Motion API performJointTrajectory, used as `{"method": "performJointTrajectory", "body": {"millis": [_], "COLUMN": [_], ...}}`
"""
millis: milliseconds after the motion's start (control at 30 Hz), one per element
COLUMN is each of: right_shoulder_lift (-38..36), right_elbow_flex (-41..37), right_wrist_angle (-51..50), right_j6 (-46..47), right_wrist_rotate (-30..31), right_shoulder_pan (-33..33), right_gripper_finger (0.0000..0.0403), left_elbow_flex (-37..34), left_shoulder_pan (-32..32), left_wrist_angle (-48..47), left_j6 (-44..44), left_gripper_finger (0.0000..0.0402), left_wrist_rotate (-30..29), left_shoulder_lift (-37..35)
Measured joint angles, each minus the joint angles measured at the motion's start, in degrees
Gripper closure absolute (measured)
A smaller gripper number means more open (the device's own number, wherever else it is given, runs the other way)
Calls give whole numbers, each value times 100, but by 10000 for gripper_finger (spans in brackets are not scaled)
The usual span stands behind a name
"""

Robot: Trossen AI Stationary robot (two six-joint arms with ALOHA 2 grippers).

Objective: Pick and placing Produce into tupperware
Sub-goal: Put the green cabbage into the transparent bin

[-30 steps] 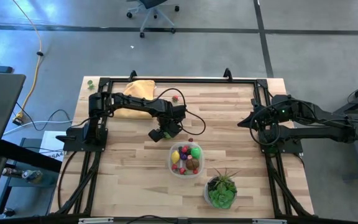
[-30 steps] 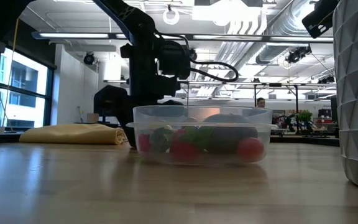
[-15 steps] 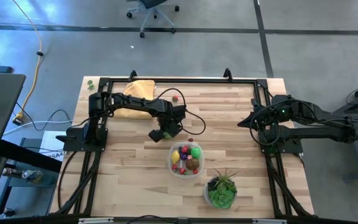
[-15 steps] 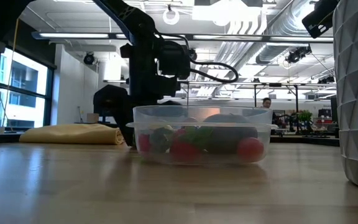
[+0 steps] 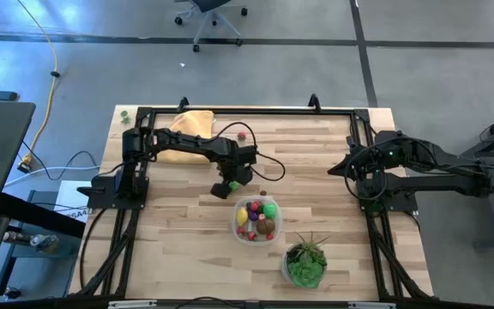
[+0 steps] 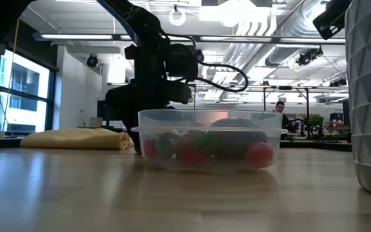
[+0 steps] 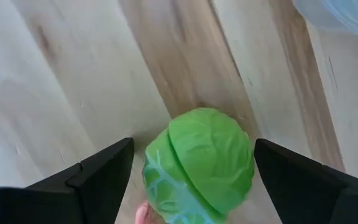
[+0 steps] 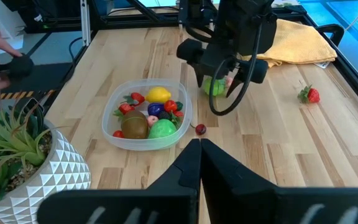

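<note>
A round green cabbage-like toy (image 7: 197,165) lies on the wooden table, a short way to the far left of the tupperware (image 5: 256,221). My left gripper (image 5: 230,184) points down over it, open, with one finger (image 7: 98,174) on each side and a little room between. The clear tupperware (image 8: 148,118) holds several small pieces of produce, red, yellow, green, brown and purple. A strawberry (image 8: 309,94) and a small dark red fruit (image 8: 200,129) lie loose on the table. My right gripper (image 8: 197,146) waits shut, raised at the table's right side.
A white faceted pot with a leafy plant (image 5: 304,262) stands just near-right of the tupperware. A folded yellow cloth (image 5: 191,129) lies at the far left. The black frame rail (image 5: 247,110) runs around the table. A person shows far off in the room (image 6: 279,106).
My left gripper has turned about its own downward axis while staying in place over the green toy. The toy and the tupperware have stayed where they were.
</note>
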Motion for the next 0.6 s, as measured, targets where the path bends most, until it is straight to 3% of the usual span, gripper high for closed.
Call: {"method": "performJointTrajectory", "body": {"millis": [300, 600], "right_shoulder_lift": [1, 0], "right_elbow_flex": [0, 0], "right_wrist_angle": [0, 0], "right_j6": [-1, -5], "right_wrist_rotate": [0, 0], "right_shoulder_pan": [-1, -1], "right_gripper_finger": [402, 402], "left_elbow_flex": [2, 4], "left_shoulder_pan": [-4, -2], "left_wrist_angle": [-8, -20], "left_j6": [-1527, -2082], "left_gripper_finger": [82, 81], "left_wrist_rotate": [-186, -206], "left_shoulder_lift": [-4, -4]}}
